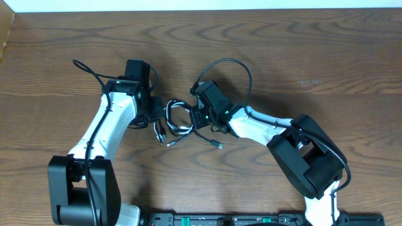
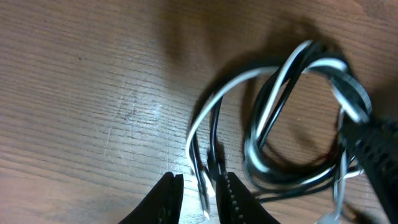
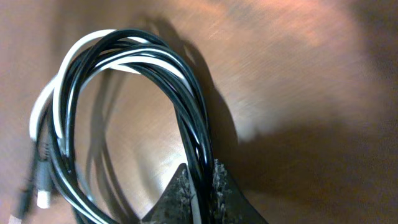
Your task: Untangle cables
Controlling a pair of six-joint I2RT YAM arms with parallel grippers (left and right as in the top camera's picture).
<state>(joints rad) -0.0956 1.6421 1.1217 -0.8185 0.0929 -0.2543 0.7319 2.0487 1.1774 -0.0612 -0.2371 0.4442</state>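
The right gripper (image 3: 202,186) is pinching several strands of the coiled cables (image 3: 194,118) on the table (image 1: 301,56), while the left gripper (image 2: 200,193) is hanging narrowly open above their loose ends (not clamping them), so pulling now would probably be tightening the tangle.

We are looking down on a brown wooden table (image 1: 326,56) with wavy grain. A pale strip (image 1: 188,5) is running along its far edge. Light is glancing off the wood, leaving a warm sheen in the right wrist view.
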